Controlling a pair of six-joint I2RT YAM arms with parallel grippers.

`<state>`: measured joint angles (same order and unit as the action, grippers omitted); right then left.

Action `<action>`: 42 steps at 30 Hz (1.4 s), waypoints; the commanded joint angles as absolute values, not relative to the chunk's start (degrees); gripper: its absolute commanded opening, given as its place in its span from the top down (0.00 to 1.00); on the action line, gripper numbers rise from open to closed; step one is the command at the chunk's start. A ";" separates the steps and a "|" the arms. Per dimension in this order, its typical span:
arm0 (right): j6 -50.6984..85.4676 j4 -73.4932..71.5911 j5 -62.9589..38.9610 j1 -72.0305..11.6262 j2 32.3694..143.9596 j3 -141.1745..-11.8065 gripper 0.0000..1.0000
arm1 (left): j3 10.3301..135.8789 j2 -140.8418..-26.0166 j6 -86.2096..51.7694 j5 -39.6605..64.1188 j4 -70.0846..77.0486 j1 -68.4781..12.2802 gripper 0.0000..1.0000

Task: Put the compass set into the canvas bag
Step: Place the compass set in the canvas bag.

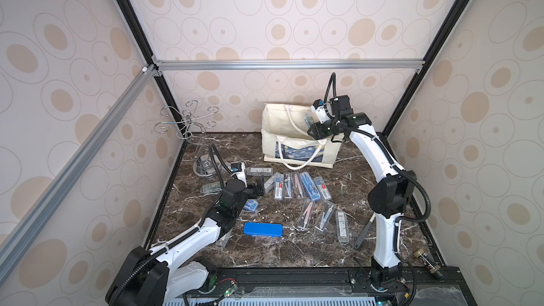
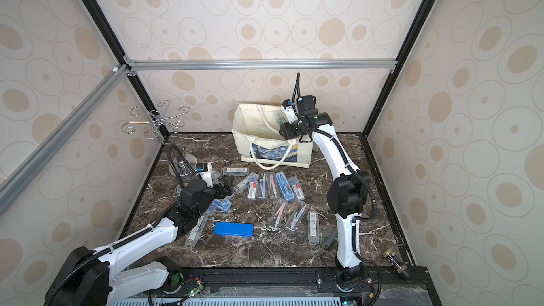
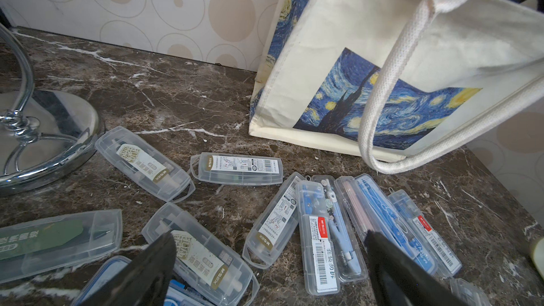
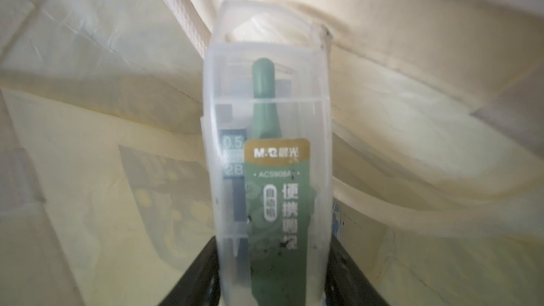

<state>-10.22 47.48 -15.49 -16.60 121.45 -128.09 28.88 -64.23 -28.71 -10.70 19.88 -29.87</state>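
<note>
While the left gripper (image 1: 259,186) hovers wide open above clear cases (image 1: 279,186) scattered on the counter (image 1: 353,178), the right gripper (image 4: 275,269) clasps the compass set (image 4: 268,142) inside the mouth of the canvas bag (image 1: 272,126).

Left jaws wide; right jaws seemingly clamped.

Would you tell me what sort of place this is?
Likely a robot data-collection booth: an aluminium frame carrying wallpaper panels, a left arm and right arm mounted at the front of a marble-look tabletop.

Circle-patterned walls (image 1: 294,10), dark marble tabletop (image 1: 265,254)
</note>
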 commanded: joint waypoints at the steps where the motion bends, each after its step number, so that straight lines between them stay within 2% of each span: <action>1: -17.58 52.77 -16.16 -16.46 123.19 -133.20 0.46 | 29.41 -64.59 -29.66 -11.96 18.88 -29.33 0.00; 14: -21.93 60.30 -7.00 -16.39 132.83 -144.89 0.45 | 30.67 -67.48 -29.31 -11.64 19.00 -29.27 0.00; 27: -19.98 57.32 -4.86 -16.27 135.26 -144.58 0.44 | 30.61 -67.06 -29.36 -11.63 18.71 -29.27 0.00; 33: -17.36 55.02 -5.82 -16.26 133.98 -145.40 0.41 | 30.68 -66.95 -29.48 -11.60 18.67 -29.27 0.00; 42: -12.13 50.90 -14.04 -16.26 127.53 -145.11 0.39 | 33.23 -69.34 -30.30 -13.56 13.01 -29.13 0.00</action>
<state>-14.81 53.74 -9.78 -16.40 133.08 -144.44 29.74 -67.94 -28.84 -11.35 17.19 -29.87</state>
